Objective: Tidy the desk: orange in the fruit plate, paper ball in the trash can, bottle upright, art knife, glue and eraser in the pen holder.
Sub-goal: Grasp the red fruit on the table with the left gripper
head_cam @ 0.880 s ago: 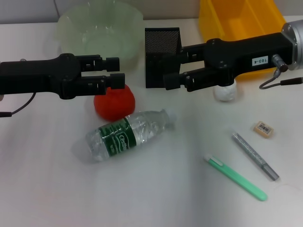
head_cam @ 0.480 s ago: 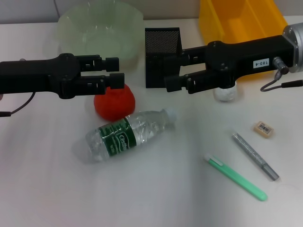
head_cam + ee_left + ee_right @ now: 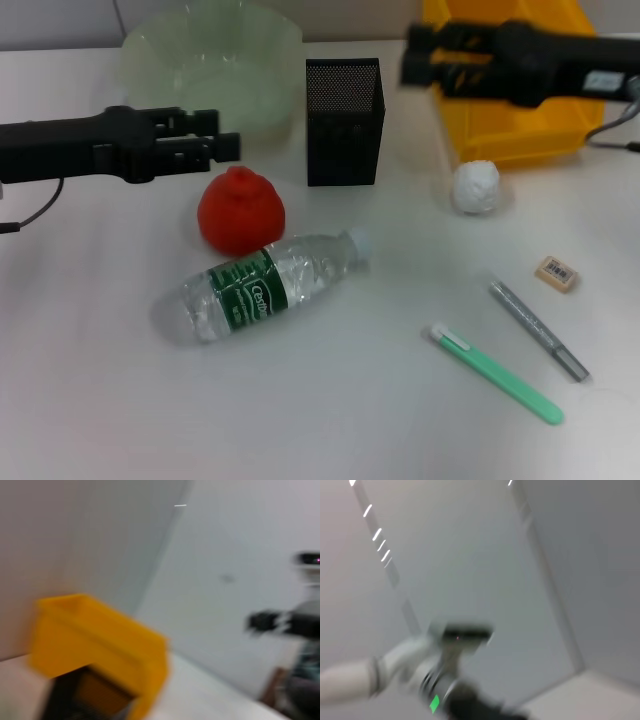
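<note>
Head view. The left hand point(image 3: 228, 146) hovered above the white surface point(image 3: 330, 420), its fingers point(image 3: 200, 120) partly open and holding nothing. The orange point(image 3: 241, 209) lay just below and in front of that hand; the pale-green fruit plate point(image 3: 215, 60) stood just behind it, and the black mesh pen holder point(image 3: 343, 121) stood just to its right. The water bottle point(image 3: 262, 285) lay on its side in front of the orange, white cap pointing right. The right hand point(image 3: 418, 55) was blurred above the near left corner of the yellow trash can point(image 3: 510, 90); its opening could not be told. The paper ball point(image 3: 475, 186) sat on the surface in front of that hand, apart from it. Farther front lay the eraser point(image 3: 556, 273), a grey pen-shaped stick point(image 3: 539, 330) and a green art knife point(image 3: 497, 372).

Left wrist view. The blurred trash can point(image 3: 107, 647) and the distant right hand point(image 3: 265, 622) showed.

Right wrist view. Only a blurred wall and part of the robot's body point(image 3: 440, 675) showed.
</note>
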Robot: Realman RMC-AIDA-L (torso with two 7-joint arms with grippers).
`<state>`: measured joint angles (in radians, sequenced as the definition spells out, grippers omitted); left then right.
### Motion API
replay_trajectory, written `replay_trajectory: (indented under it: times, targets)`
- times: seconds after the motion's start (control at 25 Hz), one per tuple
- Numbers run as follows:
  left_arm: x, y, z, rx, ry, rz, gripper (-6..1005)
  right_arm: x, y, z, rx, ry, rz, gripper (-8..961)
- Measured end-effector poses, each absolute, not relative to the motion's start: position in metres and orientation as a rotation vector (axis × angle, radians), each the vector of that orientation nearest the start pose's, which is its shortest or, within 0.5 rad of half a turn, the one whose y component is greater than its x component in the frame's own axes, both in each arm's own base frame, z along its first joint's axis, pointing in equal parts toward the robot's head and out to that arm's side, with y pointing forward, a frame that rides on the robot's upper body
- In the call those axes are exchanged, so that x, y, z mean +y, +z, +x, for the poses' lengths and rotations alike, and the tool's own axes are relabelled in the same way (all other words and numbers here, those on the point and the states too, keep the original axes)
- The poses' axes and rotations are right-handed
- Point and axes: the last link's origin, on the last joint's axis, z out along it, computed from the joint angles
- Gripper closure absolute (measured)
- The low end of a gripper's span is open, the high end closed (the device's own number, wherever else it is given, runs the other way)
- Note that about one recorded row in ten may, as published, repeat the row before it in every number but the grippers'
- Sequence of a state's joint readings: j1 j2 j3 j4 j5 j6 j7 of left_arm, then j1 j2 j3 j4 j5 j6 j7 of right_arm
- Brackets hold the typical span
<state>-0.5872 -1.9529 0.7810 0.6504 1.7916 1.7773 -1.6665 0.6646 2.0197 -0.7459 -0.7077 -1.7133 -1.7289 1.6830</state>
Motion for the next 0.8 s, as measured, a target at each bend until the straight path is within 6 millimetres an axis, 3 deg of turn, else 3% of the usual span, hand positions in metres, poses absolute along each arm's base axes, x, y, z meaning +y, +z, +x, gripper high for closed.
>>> replay_trajectory:
  times: [0.04, 0.24, 0.44, 0.8]
  targets:
    - [0.351, 0.049, -0.245, -0.876, -0.833, -2.715, 347, 0.363, 0.058, 0.188, 0.637, 1.191, -2.677, 202]
    - [0.361, 0.039, -0.27, -0.93, -0.643, -2.601, 350, 0.364, 0.067, 0.199, 0.626, 1.247, -2.568, 202]
    - [0.362, 0.026, -0.278, -0.934, -0.545, -2.585, 354, 0.367, 0.068, 0.2, 0.627, 1.244, -2.549, 203]
    - [0.365, -0.004, -0.271, -0.834, -0.497, -2.587, 360, 0.372, 0.066, 0.195, 0.62, 1.235, -2.551, 202]
